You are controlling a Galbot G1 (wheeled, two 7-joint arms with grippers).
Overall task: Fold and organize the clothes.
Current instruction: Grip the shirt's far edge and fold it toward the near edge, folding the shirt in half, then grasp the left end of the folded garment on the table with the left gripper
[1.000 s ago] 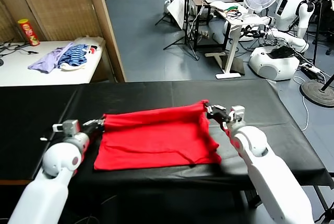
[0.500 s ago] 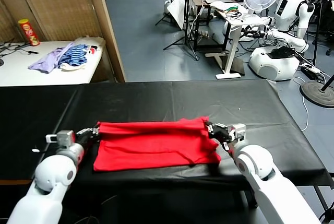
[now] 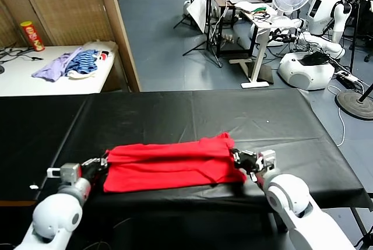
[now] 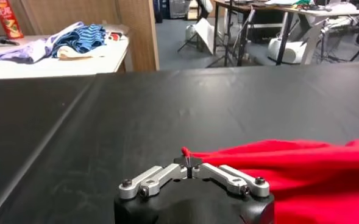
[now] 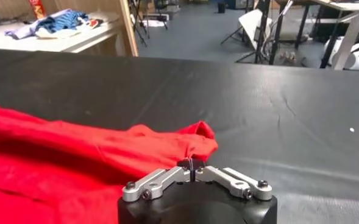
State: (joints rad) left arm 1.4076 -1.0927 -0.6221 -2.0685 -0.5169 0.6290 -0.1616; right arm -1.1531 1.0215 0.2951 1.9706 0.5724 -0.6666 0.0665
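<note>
Fabric of the red T-shirt (image 3: 172, 164) lies folded lengthwise on the black counter (image 3: 192, 110) near its front edge. My left gripper (image 4: 188, 162) has its fingers pinching the shirt's left end; my right gripper (image 5: 192, 165) pinches the right end.

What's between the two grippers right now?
The folded red T-shirt spans the whole stretch from left gripper to right gripper, each pinching a corner; head view shows it.

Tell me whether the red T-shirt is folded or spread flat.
Folded. The red T-shirt lies doubled over on the black table, its far edge pulled toward the near edge, both hands pinching its corners.
</note>
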